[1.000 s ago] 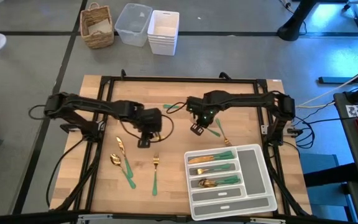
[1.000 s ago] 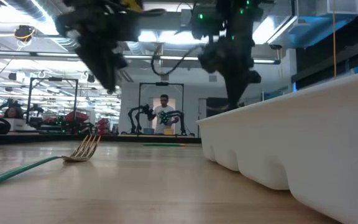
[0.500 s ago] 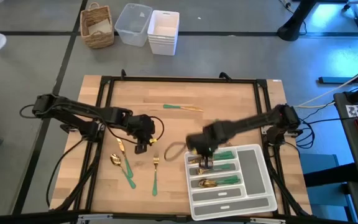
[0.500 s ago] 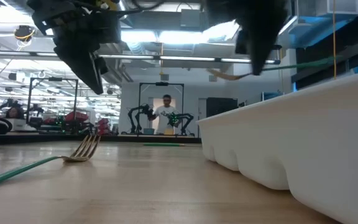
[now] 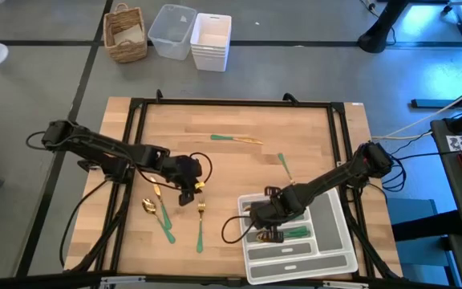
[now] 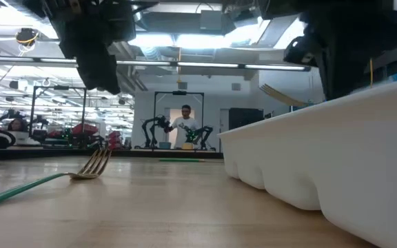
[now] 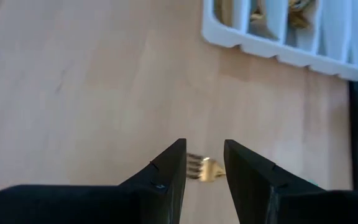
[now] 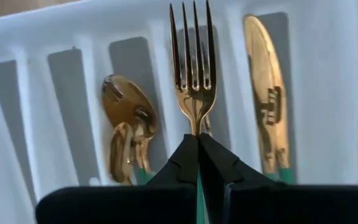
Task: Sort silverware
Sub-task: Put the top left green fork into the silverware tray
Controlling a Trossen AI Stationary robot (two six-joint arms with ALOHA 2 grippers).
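My right gripper (image 8: 197,144) is clamped on a fork (image 8: 193,68) above the white tray (image 8: 55,37), over its fork slot between the spoons (image 8: 128,118) and knife (image 8: 267,93). Releasing off-line risks the fork crossing a divider. My left gripper (image 7: 205,163) hovers parted over another fork (image 7: 202,169) on the table (image 7: 73,81).

A white compartmented plastic tray (image 5: 335,233) sits at the near right part of the wooden table (image 5: 239,120), directly under the right gripper; in the low view its tall white wall (image 6: 336,158) fills the right side. Past the table's far edge, well away from both grippers, stand a wicker basket (image 5: 126,34), a clear plastic bin (image 5: 172,30) beside it, and a stack of white containers (image 5: 211,40) next to that. A black metal frame (image 5: 231,103) borders the tabletop. In the room behind, a person (image 6: 185,128) stands at another robot rig under bright ceiling lights.
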